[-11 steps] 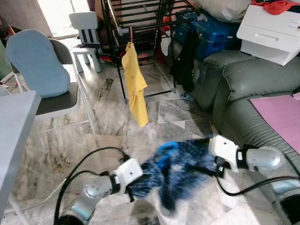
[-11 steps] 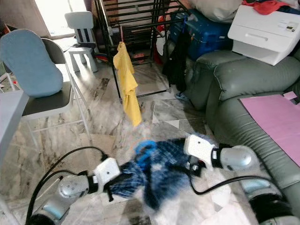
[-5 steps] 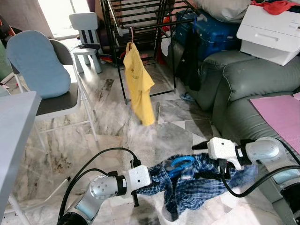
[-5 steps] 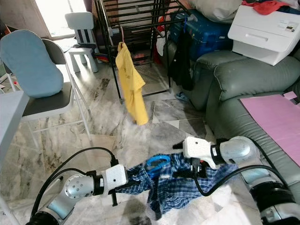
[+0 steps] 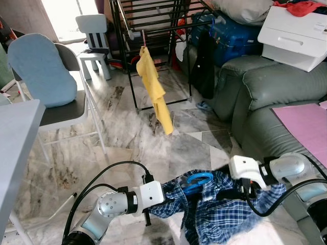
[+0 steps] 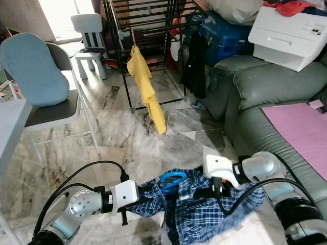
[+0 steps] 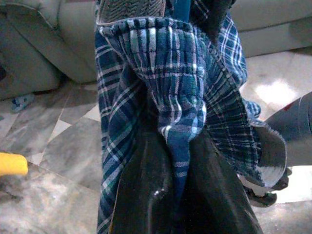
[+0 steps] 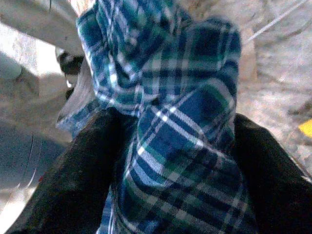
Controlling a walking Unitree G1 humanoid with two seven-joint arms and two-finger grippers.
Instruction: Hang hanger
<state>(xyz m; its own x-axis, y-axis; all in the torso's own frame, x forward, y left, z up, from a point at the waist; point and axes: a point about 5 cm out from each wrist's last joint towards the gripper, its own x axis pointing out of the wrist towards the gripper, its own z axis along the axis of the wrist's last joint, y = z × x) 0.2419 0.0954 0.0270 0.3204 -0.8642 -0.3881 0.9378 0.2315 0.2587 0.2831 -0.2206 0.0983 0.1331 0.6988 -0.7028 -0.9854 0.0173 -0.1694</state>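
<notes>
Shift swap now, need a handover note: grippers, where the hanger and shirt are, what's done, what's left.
Left gripper: fingers shut on the plaid shirt, low above the floor.
Right gripper: fingers wide open around the plaid shirt, from the sofa side.
Blue hanger: its hook sticks up from the bunched shirt between the two grippers.
Drying rack: ahead, with a yellow shirt already hung on it.
Done: shirt and hanger held by the left gripper only.
Left: carry it to the rack and hook the hanger on a bar.

Blue plaid shirt [image 5: 225, 214] (blue hanger [image 5: 196, 179]), yellow garment [image 5: 156, 92], grey sofa [image 5: 265, 102].
</notes>
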